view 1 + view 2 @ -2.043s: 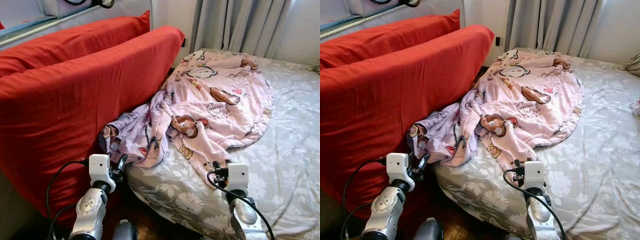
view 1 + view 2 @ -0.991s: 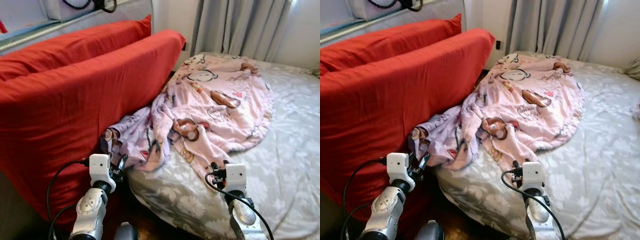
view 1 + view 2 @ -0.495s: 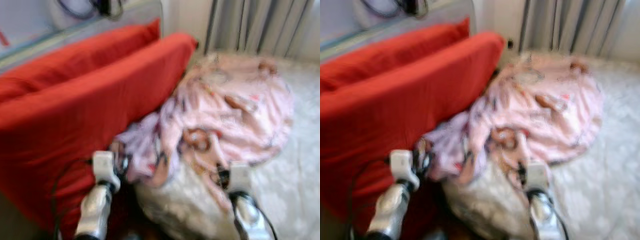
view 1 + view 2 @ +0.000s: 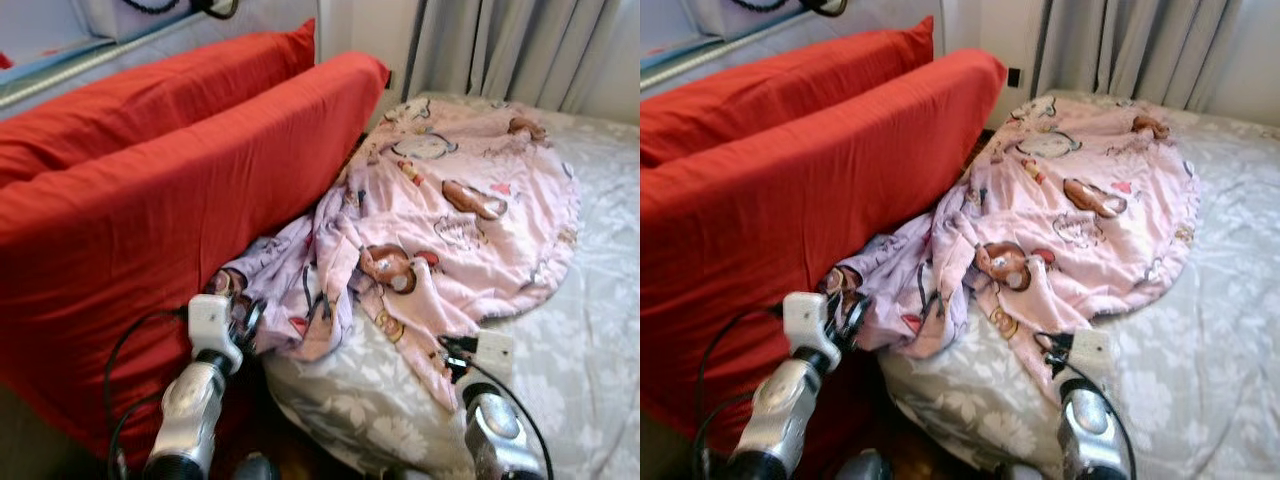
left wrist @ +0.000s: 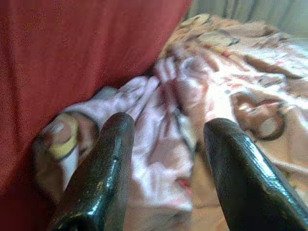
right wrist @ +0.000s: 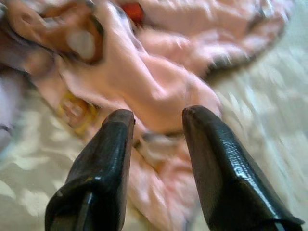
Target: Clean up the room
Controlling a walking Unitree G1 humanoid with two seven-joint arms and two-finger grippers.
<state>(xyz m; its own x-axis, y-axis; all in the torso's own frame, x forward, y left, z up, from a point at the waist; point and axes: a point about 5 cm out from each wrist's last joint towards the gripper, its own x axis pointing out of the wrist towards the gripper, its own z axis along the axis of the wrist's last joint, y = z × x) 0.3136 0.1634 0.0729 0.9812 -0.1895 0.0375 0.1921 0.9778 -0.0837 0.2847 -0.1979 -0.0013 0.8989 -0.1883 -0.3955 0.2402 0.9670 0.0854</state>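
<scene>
Head camera, either eye: a pink cartoon blanket (image 4: 440,210) is lying rumpled across the bed (image 4: 590,330), which is wearing a grey flowered sheet. One bunched end of it is spilling off the bed's edge into the gap beside two big red cushions (image 4: 150,200) that are leaning upright along the bed's left side. Grey curtains (image 4: 500,45) are hanging behind. The left end effector (image 4: 240,318) is sitting low by the cushions, right at that bunched end. The right end effector (image 4: 452,355) is hovering at the blanket's near tip, over the sheet.

Left wrist: the left end effector's two fingers (image 5: 103,168) are standing wide apart with nothing between them, pointing at the crumpled blanket end, red cushion fabric right next to it.

Right wrist: a bit blurry, but the right end effector's fingers (image 6: 103,159) are spread too, gripping nothing, with a fold of the blanket lying just beyond the tips and the sheet alongside.
</scene>
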